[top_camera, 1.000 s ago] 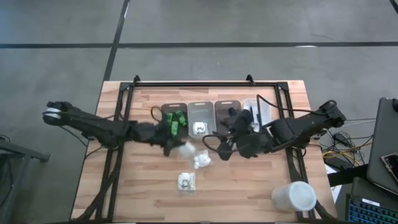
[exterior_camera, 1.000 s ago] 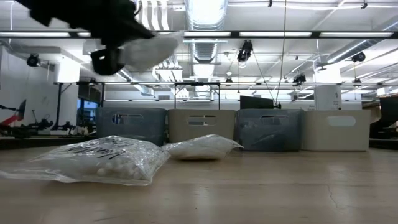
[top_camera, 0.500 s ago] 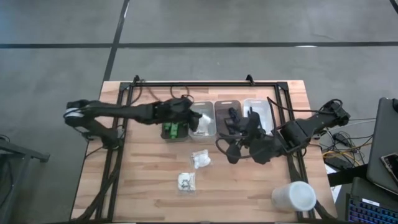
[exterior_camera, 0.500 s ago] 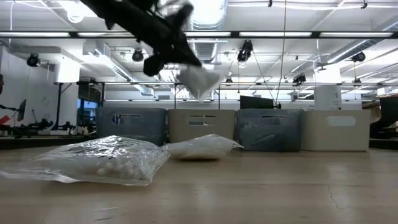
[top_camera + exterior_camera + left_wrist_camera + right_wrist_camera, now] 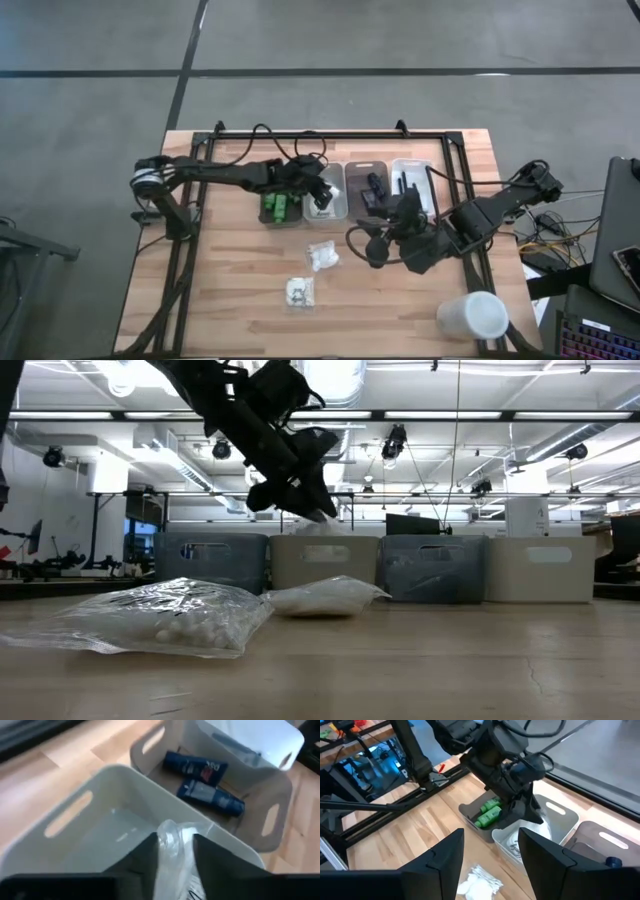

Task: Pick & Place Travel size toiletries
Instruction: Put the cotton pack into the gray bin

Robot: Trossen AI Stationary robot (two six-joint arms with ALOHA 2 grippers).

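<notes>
My left gripper (image 5: 321, 198) hovers over the light grey bin (image 5: 322, 172), second from the left in the row at the table's far side, letting go of a clear packet of white puffs (image 5: 172, 851). In the low view the packet (image 5: 322, 524) hangs just above that bin's rim (image 5: 320, 542). Two more puff packets (image 5: 322, 256) (image 5: 300, 292) lie flat on the table. Green bottles (image 5: 281, 203) sit in the dark leftmost bin. My right gripper (image 5: 373, 246) is open above the table, near the brown bin (image 5: 364, 172), touching nothing. My left gripper is opening its two fingers around the clear packet's upper end (image 5: 169, 831), coming from above and slanting down. The packet is being let go below the fingers, over the inside of the light grey bin (image 5: 100, 785).
The brown bin holds dark blue tubes (image 5: 205, 780); the white rightmost bin (image 5: 411, 170) holds thin dark sticks. A large white cup (image 5: 473, 316) lies near the table's near right corner. A black frame (image 5: 330, 136) runs around the table. Bare wood lies at the near left.
My left gripper carried the puff packet from above the table's middle toward the far edge and to the right, then came down over the light grey bin. My right gripper drifted a little toward the right and near edges.
</notes>
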